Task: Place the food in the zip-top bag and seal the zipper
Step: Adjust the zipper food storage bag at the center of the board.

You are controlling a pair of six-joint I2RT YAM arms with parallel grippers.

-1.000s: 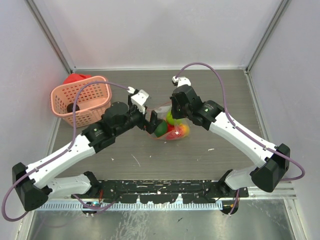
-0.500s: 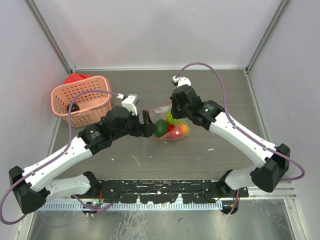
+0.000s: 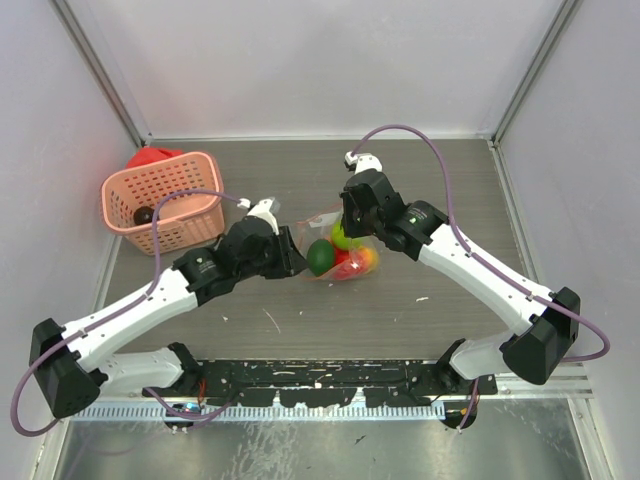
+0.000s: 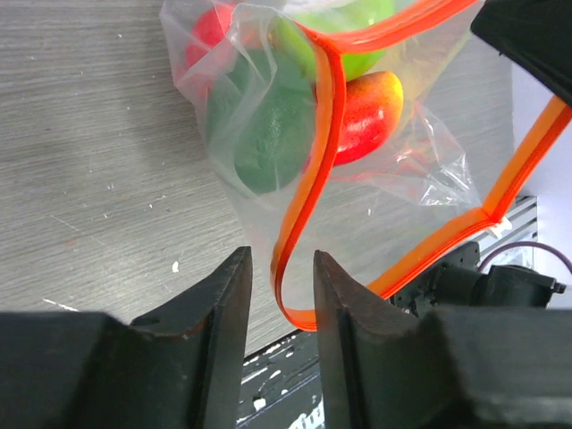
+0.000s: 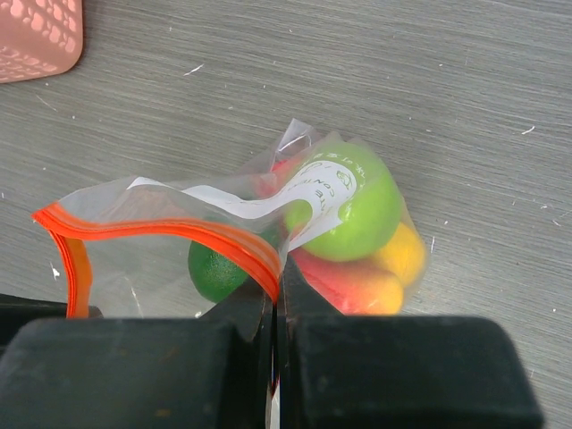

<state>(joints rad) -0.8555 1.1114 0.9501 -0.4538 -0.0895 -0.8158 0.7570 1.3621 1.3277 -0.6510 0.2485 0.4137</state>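
Centrally, one bag [image 5: 152, 210] is laid on the table [image 3: 450, 180], five fruits [image 4: 264, 134] counted inside. Its zipper [image 4: 326, 116] is clamped by the right claw [image 5: 275, 295]; the left claw's [image 4: 281, 268] jaws are held slightly apart around it. One basket [image 3: 185, 228] is seen leftward.

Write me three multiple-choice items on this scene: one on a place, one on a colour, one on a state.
1. Where on the table does the pink basket stand?
A. far left
B. far right
C. dead centre

2. What colour is the zipper of the zip-top bag?
A. blue
B. red-orange
C. white

3. How is the right gripper?
A. wide open
B. shut on empty air
C. shut on the zipper

Answers:
1 A, the top view shows it by the far-left corner.
2 B, both wrist views show a red-orange strip.
3 C, its own wrist view shows the fingers pinched together on the strip.
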